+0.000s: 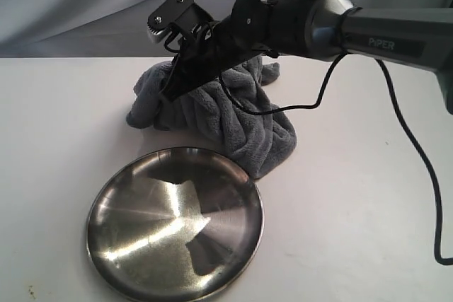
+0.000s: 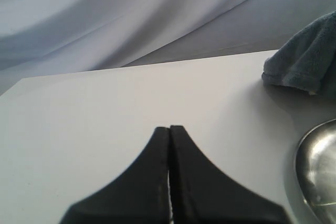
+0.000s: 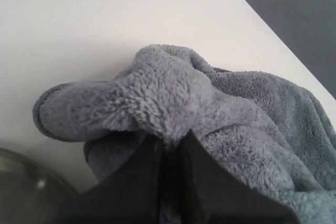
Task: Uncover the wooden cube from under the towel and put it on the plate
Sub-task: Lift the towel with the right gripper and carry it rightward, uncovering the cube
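The dark grey towel [image 1: 233, 122] lies bunched on the white table behind the steel plate [image 1: 141, 235]. My right gripper [image 1: 172, 90] reaches across from the right and is shut on a fold of the towel [image 3: 157, 98] near its left end. The fold bulges up between the black fingers [image 3: 142, 177]. The wooden cube is hidden; no part of it shows in any view. My left gripper [image 2: 169, 128] is shut with nothing in it, well above bare table, with a towel corner [image 2: 304, 61] and the plate's rim [image 2: 302, 156] off to one side.
A black cable [image 1: 417, 153] hangs from the right arm [image 1: 382, 37] and trails down over the table at the right. A grey cloth backdrop [image 1: 85, 5] rises behind the table's far edge.
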Robot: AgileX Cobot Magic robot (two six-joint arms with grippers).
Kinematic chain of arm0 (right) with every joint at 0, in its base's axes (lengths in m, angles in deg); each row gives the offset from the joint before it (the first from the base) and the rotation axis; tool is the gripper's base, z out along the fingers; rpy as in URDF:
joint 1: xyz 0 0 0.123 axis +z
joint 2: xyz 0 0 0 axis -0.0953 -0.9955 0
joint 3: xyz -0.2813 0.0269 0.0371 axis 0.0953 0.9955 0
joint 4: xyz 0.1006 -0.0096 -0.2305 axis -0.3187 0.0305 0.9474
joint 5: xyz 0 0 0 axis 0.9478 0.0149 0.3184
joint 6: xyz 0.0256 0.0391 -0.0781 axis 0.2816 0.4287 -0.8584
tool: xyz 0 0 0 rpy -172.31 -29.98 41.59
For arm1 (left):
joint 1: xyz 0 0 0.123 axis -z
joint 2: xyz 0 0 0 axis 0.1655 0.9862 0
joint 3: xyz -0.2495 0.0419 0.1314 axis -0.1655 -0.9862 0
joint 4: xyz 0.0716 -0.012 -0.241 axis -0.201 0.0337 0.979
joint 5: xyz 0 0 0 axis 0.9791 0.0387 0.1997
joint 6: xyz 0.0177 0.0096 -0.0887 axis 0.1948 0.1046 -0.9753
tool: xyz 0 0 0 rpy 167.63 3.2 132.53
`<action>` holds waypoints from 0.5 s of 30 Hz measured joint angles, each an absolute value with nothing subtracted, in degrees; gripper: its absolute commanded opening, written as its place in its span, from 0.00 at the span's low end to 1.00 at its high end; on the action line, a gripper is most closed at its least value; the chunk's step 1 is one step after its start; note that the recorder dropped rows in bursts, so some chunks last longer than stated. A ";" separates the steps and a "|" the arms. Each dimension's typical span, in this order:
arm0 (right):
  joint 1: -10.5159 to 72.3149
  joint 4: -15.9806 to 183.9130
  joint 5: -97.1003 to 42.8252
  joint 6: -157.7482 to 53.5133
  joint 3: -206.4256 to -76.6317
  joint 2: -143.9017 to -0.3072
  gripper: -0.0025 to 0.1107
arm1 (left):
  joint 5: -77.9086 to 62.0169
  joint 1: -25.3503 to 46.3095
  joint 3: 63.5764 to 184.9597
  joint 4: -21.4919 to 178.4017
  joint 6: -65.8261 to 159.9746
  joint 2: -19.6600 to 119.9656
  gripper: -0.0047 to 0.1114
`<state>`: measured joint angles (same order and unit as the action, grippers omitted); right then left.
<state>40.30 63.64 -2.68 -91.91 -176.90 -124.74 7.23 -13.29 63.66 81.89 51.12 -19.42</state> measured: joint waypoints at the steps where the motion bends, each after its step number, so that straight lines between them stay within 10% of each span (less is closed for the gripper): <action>1: 40.30 63.64 -2.02 -91.91 -176.90 -124.37 0.02 | 7.23 -13.29 63.66 81.89 51.12 -19.42 0.04; 15: 40.30 65.83 0.16 -91.91 -176.90 -120.77 0.02 | 7.23 -13.29 63.66 81.89 51.12 -19.42 0.04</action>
